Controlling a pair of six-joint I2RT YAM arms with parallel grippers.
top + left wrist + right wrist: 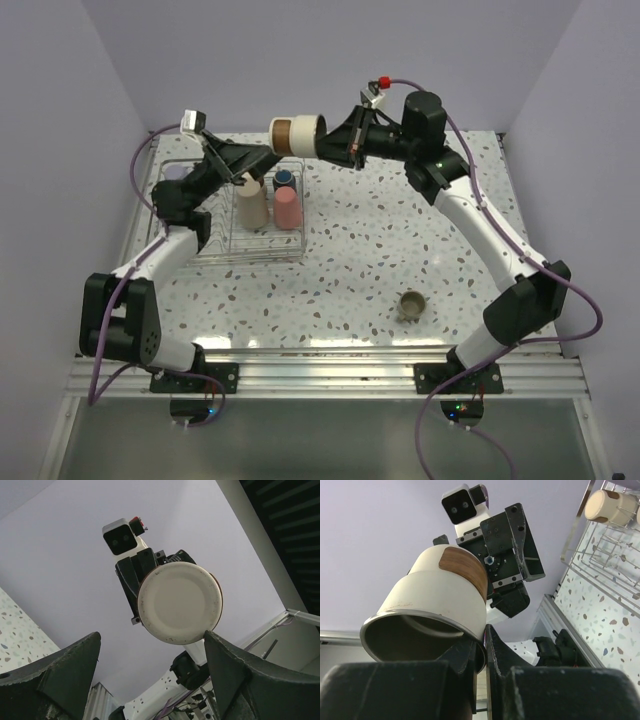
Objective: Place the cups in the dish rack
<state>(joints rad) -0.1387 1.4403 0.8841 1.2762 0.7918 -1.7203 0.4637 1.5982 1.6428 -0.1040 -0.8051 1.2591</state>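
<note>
Right hand (481, 647) pinches the cream cup (440, 600) by its rim; left hand (151, 635) gapes wide.

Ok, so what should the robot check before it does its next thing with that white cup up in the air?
1. Right gripper shut on the rim of the white cup: ok.
2. Left gripper open wide: ok.
3. Cup's base faces the left gripper, lined up between its fingers: ok.
4. Gap from left gripper to cup: cannot tell.
5. Free spot in the dish rack: cannot tell, the left arm hides part.
6. Every cup loaded: not ok, a tan mug sits on the table.
</note>
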